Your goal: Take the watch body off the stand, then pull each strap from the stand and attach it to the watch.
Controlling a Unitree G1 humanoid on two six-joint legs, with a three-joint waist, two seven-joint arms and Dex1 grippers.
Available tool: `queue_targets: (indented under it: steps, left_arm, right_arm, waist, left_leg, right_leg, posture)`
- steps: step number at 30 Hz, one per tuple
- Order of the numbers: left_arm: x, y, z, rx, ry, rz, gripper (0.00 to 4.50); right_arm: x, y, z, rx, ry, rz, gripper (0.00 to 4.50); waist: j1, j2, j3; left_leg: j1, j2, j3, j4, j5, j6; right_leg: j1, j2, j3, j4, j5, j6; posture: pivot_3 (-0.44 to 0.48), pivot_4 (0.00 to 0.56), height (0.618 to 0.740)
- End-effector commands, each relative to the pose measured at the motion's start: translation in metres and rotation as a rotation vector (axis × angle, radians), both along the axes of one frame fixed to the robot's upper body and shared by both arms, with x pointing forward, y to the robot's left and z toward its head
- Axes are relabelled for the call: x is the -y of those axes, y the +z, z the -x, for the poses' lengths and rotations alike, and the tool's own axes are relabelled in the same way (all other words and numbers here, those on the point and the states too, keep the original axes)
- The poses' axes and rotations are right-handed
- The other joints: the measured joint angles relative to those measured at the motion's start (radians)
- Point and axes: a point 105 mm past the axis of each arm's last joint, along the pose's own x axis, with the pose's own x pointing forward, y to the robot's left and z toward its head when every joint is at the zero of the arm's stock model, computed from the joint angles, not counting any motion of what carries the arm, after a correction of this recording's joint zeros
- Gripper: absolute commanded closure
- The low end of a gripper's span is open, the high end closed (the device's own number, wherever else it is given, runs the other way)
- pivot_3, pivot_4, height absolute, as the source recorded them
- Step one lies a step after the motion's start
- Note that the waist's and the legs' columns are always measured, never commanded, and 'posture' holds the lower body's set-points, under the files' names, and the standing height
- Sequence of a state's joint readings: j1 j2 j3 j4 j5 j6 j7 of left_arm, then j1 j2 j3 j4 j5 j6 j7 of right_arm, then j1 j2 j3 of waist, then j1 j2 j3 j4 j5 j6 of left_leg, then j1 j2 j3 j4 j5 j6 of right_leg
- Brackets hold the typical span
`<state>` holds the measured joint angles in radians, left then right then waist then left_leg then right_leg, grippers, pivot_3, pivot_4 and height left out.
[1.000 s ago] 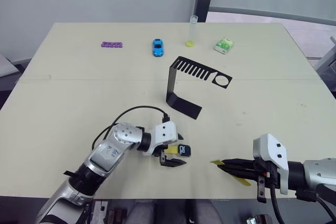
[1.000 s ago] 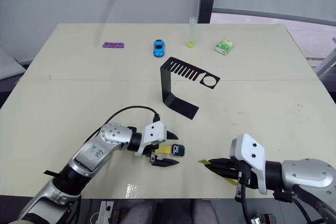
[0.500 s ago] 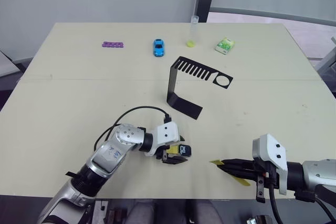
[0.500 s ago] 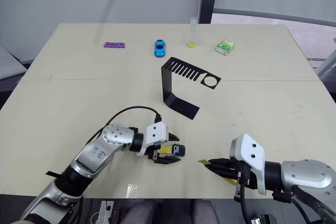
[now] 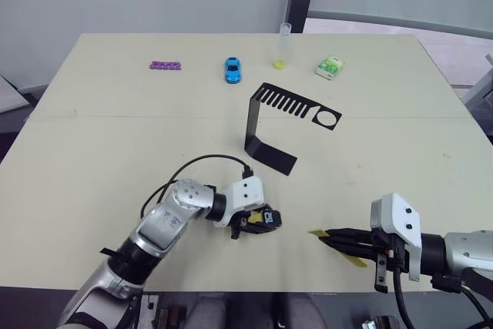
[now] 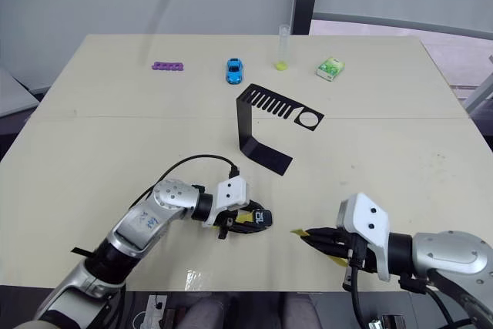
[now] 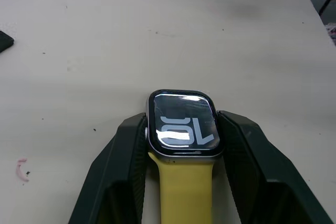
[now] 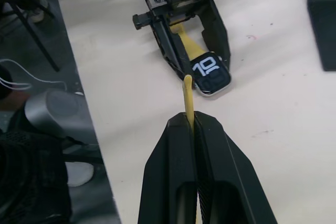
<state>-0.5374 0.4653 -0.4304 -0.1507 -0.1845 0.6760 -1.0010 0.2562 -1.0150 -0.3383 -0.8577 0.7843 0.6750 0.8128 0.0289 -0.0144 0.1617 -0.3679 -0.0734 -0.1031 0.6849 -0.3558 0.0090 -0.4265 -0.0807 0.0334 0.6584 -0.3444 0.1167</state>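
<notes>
Yellow strap [image 8: 187, 98] in the right gripper [image 8: 192, 125] points toward the watch body [image 8: 210, 74]

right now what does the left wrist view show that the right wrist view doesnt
Left wrist view alone: the watch body seen close, squeezed between the left gripper's two fingers, with its attached yellow strap running back between them.

Right wrist view alone: the right gripper shut on the second yellow strap, pointing it toward the watch, and a corner of the black stand.

Both: the watch body, its attached strap, the left gripper and the table.
</notes>
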Motion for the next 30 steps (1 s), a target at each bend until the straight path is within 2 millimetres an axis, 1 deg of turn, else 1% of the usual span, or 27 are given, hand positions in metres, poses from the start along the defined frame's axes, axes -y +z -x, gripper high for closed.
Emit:
queue_targets:
  steps: [1, 6, 9, 13, 15, 19, 25, 30]
  left_arm:
    - [-0.010, 0.013, -0.008, -0.193, 0.039, 0.045, 2.92]
    - [-0.017, 0.027, -0.011, -0.498, 0.050, 0.089, 2.92]
    - [-0.018, 0.029, -0.013, -0.628, 0.077, 0.088, 2.92]
    - [-0.017, 0.034, -0.022, -0.758, 0.150, 0.136, 2.92]
    - [-0.018, 0.037, -0.025, -0.791, 0.167, 0.157, 2.92]
    - [-0.019, 0.035, -0.025, -0.787, 0.162, 0.160, 2.92]
    - [-0.020, 0.039, -0.027, -0.826, 0.166, 0.209, 2.92]
    - [-0.019, 0.049, -0.031, -0.855, 0.170, 0.261, 2.92]
  right_arm:
    - [-0.005, 0.016, 0.000, 0.125, 0.023, 0.022, 4.50]
    - [-0.011, 0.019, -0.001, 0.239, 0.066, 0.093, 4.50]
    - [-0.017, 0.023, -0.007, 0.325, 0.081, 0.119, 4.50]
    - [-0.024, 0.018, -0.009, 0.378, 0.110, 0.159, 4.50]
    - [-0.027, 0.016, -0.013, 0.390, 0.103, 0.152, 4.50]
    - [-0.029, 0.014, -0.024, 0.427, 0.072, 0.163, 4.50]
    - [-0.033, 0.007, -0.032, 0.450, 0.064, 0.188, 4.50]
    - [-0.039, 0.005, -0.037, 0.465, 0.066, 0.188, 4.50]
  waist:
    - [0.000, 0.000, 0.000]
    - [-0.003, 0.000, 0.000]
    - [-0.005, 0.000, 0.000]
    - [-0.005, 0.000, 0.000]
    - [-0.005, 0.000, 0.000]
    - [-0.006, 0.000, 0.000]
    - [-0.006, 0.000, 0.000]
    - [-0.006, 0.000, 0.000]
  left_leg:
    - [0.000, 0.000, 0.000, 0.000, 0.000, 0.000]
    - [0.000, 0.000, 0.000, 0.000, 0.000, 0.000]
    - [0.000, -0.001, 0.000, 0.000, 0.000, 0.000]
    - [0.000, -0.001, 0.000, 0.000, 0.000, 0.000]
    - [-0.001, -0.001, 0.000, 0.001, 0.000, 0.000]
    - [-0.001, -0.001, 0.000, 0.001, 0.000, 0.000]
    - [-0.001, -0.001, 0.000, 0.001, 0.000, 0.000]
    - [-0.001, -0.001, 0.000, 0.001, 0.000, 0.000]
  right_leg:
    - [0.000, 0.000, 0.000, 0.000, 0.000, 0.000]
    - [-0.001, 0.001, -0.001, 0.001, 0.000, 0.000]
    - [-0.001, 0.001, -0.001, 0.001, 0.000, 0.000]
    - [-0.002, 0.001, -0.001, 0.002, 0.000, 0.000]
    - [-0.002, 0.001, -0.001, 0.002, 0.000, 0.000]
    - [-0.002, 0.001, -0.001, 0.002, 0.000, 0.000]
    - [-0.003, 0.000, -0.001, 0.002, 0.000, 0.000]
    - [-0.003, 0.000, -0.001, 0.002, 0.000, 0.000]
  posture:
    - [0.000, 0.150, 0.740]
    - [0.000, 0.150, 0.740]
    - [0.000, 0.150, 0.740]
    - [0.000, 0.150, 0.740]
    - [0.000, 0.150, 0.740]
    - [0.000, 0.150, 0.740]
    - [0.000, 0.150, 0.740]
    - [0.000, 0.150, 0.740]
